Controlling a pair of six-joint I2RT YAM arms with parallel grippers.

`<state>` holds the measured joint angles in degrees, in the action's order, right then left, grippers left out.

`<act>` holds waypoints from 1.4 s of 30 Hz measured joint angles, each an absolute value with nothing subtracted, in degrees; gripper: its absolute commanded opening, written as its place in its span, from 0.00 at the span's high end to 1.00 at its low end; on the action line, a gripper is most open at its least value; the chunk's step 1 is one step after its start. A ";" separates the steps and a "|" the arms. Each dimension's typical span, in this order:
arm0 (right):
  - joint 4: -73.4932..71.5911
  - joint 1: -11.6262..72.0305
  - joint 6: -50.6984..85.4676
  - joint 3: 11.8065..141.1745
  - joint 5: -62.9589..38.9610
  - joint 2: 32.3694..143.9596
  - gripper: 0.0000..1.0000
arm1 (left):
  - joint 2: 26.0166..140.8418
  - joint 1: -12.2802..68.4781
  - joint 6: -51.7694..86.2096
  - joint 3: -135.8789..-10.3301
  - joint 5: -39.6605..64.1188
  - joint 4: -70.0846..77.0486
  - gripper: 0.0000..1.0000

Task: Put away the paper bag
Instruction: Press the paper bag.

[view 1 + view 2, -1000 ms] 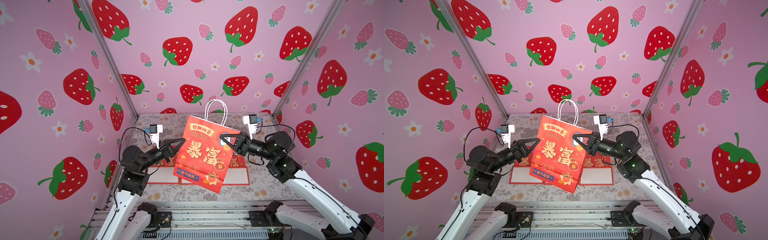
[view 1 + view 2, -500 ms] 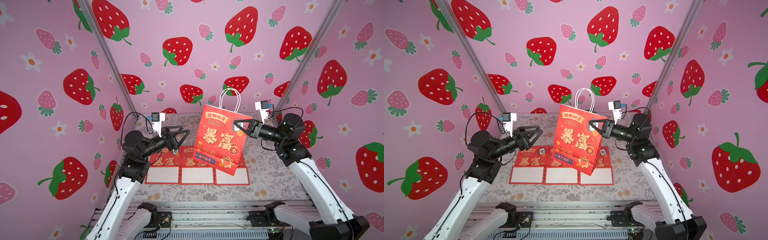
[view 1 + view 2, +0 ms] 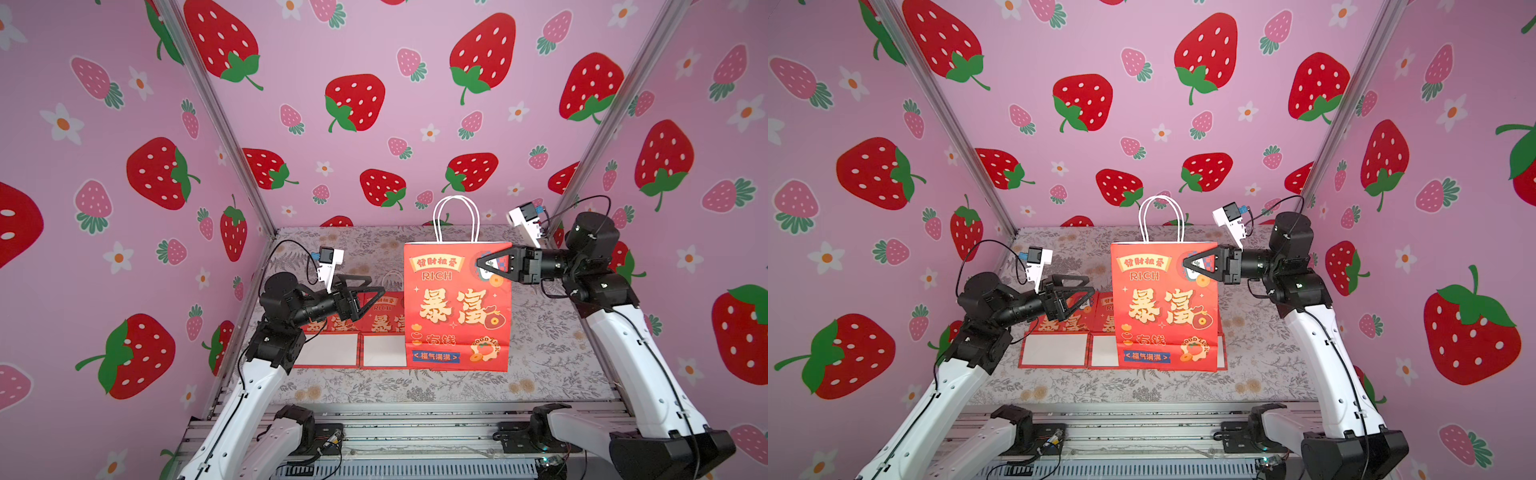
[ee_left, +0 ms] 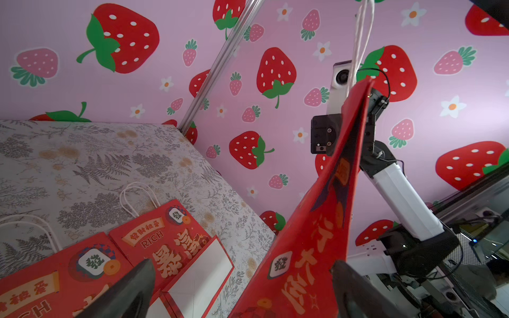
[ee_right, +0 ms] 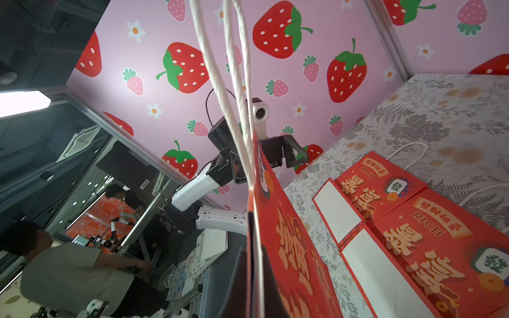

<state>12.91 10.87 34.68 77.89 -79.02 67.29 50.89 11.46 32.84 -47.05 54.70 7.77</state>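
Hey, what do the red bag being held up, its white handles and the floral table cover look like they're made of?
Red bag: thin paper, smooth printed finish; it hangs flat with crisp folded edges. White handles: probably twisted paper cord; the right wrist view shows spiral strands. Table cover: likely matte printed cloth or vinyl; the frames don't settle which.

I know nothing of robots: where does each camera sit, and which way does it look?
Top views: high in front, looking down on table, paper bag, left arm, right arm.
Left wrist: on left arm, past its open left end effector toward right arm.
Right wrist: on right arm, past bag handles toward left arm.
Shared: both wrist views show the flat bags.
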 measured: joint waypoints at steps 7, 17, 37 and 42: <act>9.02 10.87 37.54 80.25 -83.66 71.40 1.00 | 56.42 12.12 34.68 -42.96 59.24 15.07 0.00; -1.74 11.16 47.40 85.32 -83.64 74.02 1.00 | 58.39 19.07 30.70 -43.16 61.80 17.32 0.04; -7.27 14.57 49.67 81.03 -73.65 67.99 0.49 | 56.88 25.69 31.81 -45.52 59.33 23.00 1.00; -6.90 15.31 48.38 78.08 -72.51 65.69 0.37 | 56.53 25.78 33.47 -45.54 58.94 24.51 1.00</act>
<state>-6.90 15.31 48.38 78.08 -72.51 65.69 56.53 25.78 33.47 -45.54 58.94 24.51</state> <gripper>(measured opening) 0.622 0.047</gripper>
